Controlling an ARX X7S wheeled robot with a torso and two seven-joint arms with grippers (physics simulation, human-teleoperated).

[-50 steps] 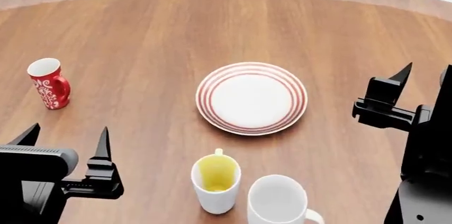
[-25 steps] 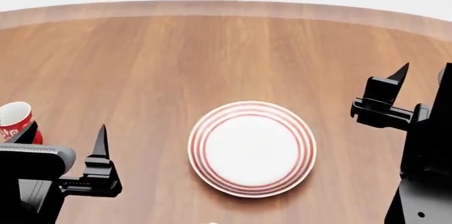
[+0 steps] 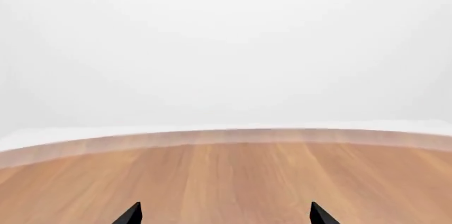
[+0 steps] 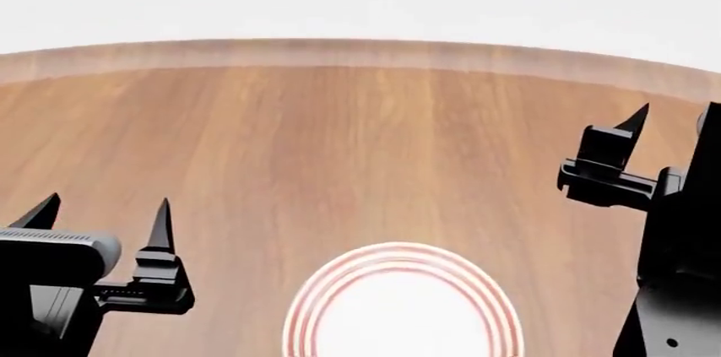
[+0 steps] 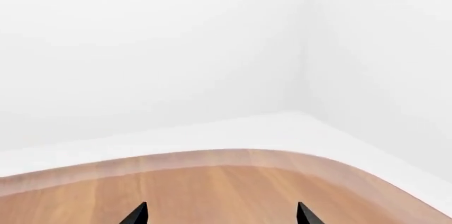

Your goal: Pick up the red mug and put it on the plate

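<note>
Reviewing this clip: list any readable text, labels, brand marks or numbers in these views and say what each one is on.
None: no words, numbers or logos show in any view.
The plate carries only concentric red rings, no lettering.
The wooden table is bare grain.
The left gripper and right gripper are plain black, unmarked.

From my head view I can see only the plate (image 4: 403, 311): round and white, with several thin red concentric rings around its rim. It lies flat on the wooden counter (image 4: 338, 137), at the near edge of the picture, which cuts off its near part. The red mug is not visible in any of my views.
</note>
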